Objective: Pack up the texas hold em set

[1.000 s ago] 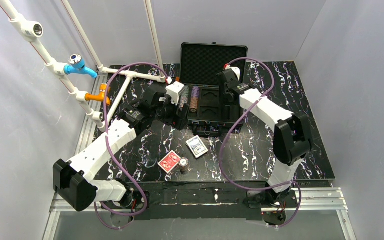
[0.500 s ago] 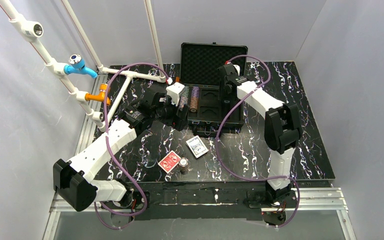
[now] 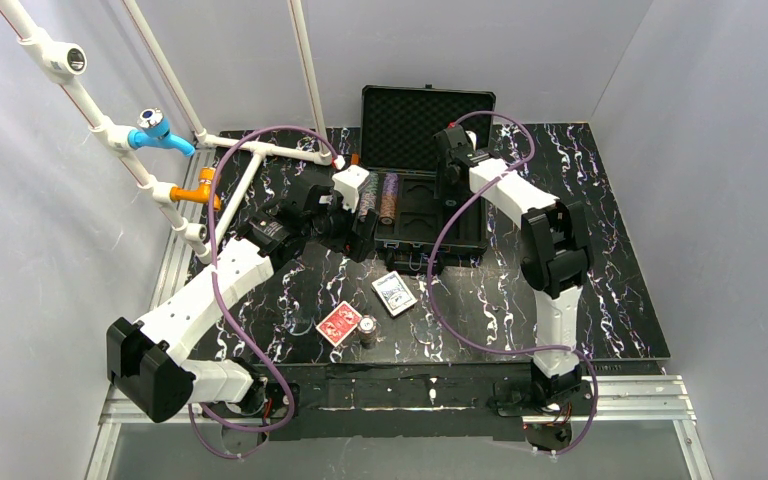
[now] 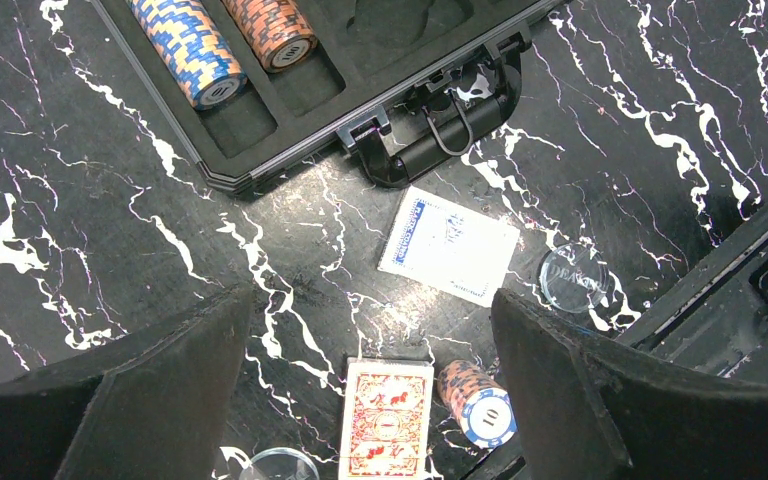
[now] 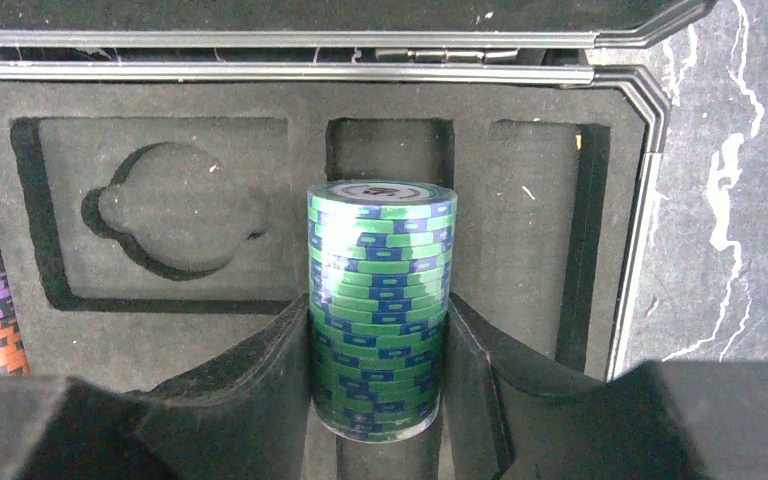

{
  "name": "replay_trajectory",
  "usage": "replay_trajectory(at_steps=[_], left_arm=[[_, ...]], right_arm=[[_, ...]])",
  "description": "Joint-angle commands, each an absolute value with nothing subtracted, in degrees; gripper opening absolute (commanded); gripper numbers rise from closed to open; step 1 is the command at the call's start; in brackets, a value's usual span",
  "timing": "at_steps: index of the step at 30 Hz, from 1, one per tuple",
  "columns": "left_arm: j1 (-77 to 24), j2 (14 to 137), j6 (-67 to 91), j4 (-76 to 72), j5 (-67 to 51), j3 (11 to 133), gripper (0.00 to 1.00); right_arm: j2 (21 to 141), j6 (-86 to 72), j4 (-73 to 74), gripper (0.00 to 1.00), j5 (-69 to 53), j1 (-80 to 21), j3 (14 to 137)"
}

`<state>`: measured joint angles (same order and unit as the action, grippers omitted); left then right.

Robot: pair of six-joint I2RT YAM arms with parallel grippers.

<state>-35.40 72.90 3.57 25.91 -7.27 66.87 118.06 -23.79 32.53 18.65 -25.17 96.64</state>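
We're partway packed
Right tool (image 5: 378, 335) pinches green chips (image 5: 380, 290) over case (image 5: 625, 95); left tool (image 4: 370, 400) spread; decks (image 4: 448, 246) lie on table (image 4: 110, 250).

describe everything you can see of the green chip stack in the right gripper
The green chip stack is a neat column of green chips with dark blue edge stripes and a grey top face ringed in white. The right gripper clamps its lower half between black padded fingers, facing an empty foam slot of the open case. Whether it touches the foam is unclear.
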Motion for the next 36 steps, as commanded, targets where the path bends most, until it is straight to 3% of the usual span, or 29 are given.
replay_trajectory(at_steps=[1, 10, 13, 16, 27, 36], left_arm=[[-35.68, 72.65, 2.91, 26.89, -7.17, 67.19, 0.88], [-35.67, 72.69, 2.90, 26.98, -7.56, 67.30, 0.88], [-35.67, 72.73, 2.90, 26.98, -7.73, 67.36, 0.88], [-35.67, 72.70, 2.90, 26.98, -7.73, 67.38, 0.87], [-35.68, 73.20, 2.99, 27.15, -7.92, 67.38, 0.86], [-35.68, 73.22, 2.90, 27.16, -7.65, 67.42, 0.86]], right_arm=[[118.41, -23.64, 29.64, 0.33, 19.71, -23.78, 100.28], [118.19, -23.15, 30.31, 0.84, 21.28, -23.09, 101.91], [115.93, -22.95, 30.59, 0.88, 22.07, -23.12, 101.28], [111.95, -22.94, 29.72, 0.80, 22.57, -23.20, 97.65], [103.63, -22.32, 26.41, 0.28, 16.40, -24.47, 83.18], [107.53, -23.11, 25.56, 0.21, 14.04, -24.70, 84.78]])
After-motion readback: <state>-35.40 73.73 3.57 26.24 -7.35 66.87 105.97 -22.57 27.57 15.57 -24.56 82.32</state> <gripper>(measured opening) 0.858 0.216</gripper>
